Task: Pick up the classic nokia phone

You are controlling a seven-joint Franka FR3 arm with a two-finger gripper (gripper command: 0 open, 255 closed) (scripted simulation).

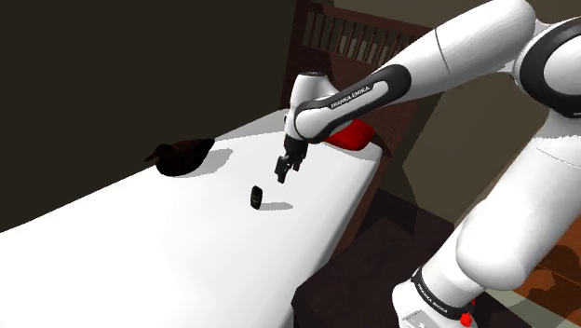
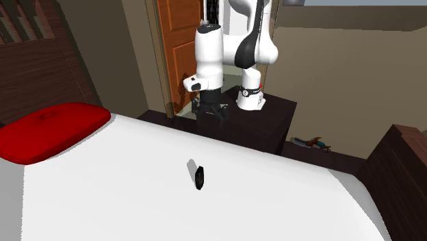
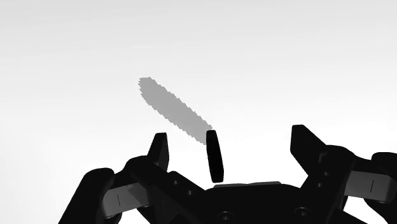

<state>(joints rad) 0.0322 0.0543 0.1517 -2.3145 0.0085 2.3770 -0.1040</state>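
Shoulder view behind arm [image 1: 466,37]; second exterior opposite; both share bed [image 1: 186,252].

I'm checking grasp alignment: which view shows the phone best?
The wrist view: the black phone stands on edge, close up, framed by the open gripper. The shoulder and second exterior views show it as a small dark shape on the white surface.

White arm [image 1: 470,42], dark joints [image 1: 551,67], black claw [image 1: 283,174]

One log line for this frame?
gripper: jaws open, empty, above bed | phone: on edge on bed, not touched | step: pre-grasp
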